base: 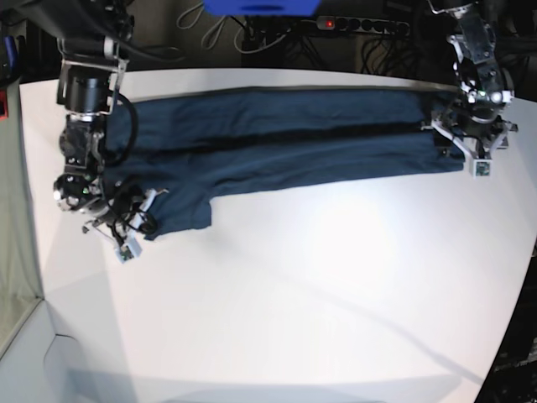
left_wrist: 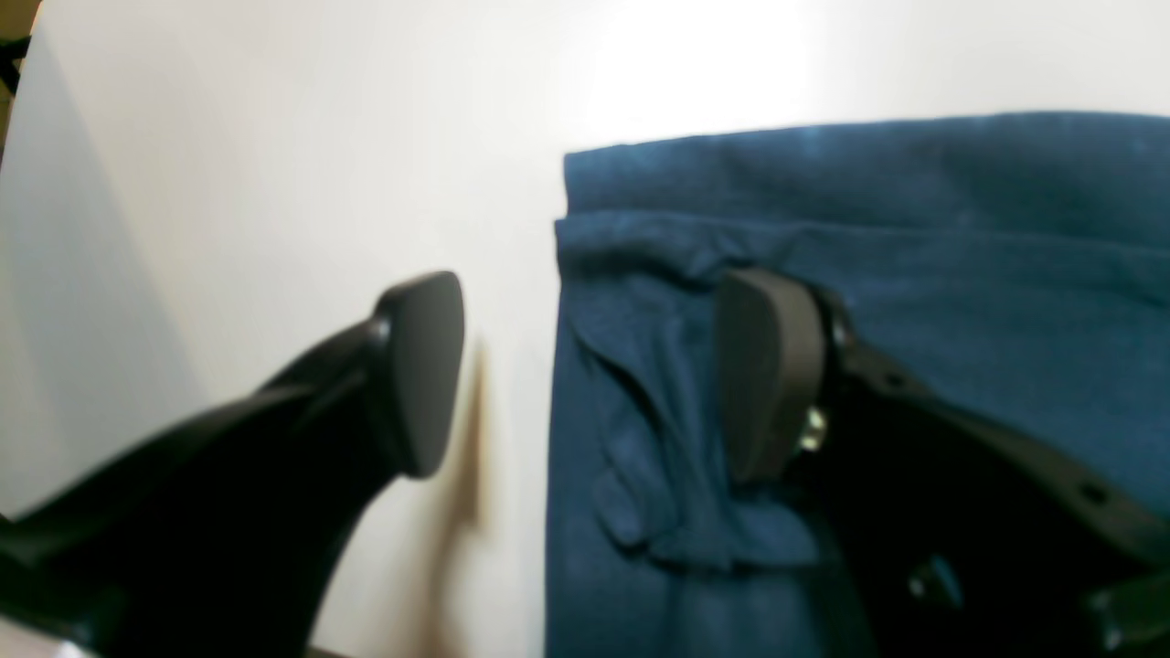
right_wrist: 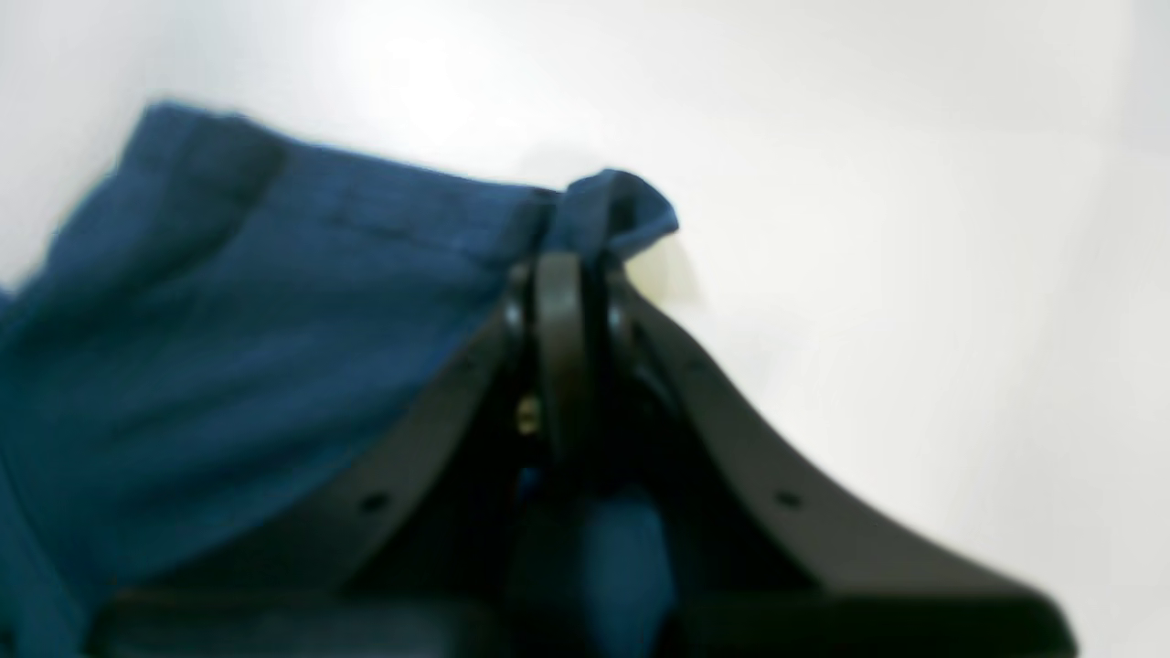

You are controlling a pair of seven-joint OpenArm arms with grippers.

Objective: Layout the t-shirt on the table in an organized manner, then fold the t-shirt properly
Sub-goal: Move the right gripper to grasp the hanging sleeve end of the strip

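Observation:
The dark navy t-shirt (base: 285,138) lies stretched in a long band across the far part of the white table (base: 294,294). At its end on the base view's left, my right gripper (base: 127,228) is shut on a raised corner of the cloth (right_wrist: 612,206), with the fingers (right_wrist: 559,302) pressed together. At the opposite end, my left gripper (base: 457,144) stands open astride the shirt's folded edge (left_wrist: 585,274). One of its fingers (left_wrist: 768,366) rests over the cloth and the other (left_wrist: 420,366) is over bare table (left_wrist: 228,137).
Behind the table's far edge run cables and a power strip (base: 361,25). The tabletop curves away at the right edge (base: 524,277). White surface spreads in front of the shirt toward the near edge.

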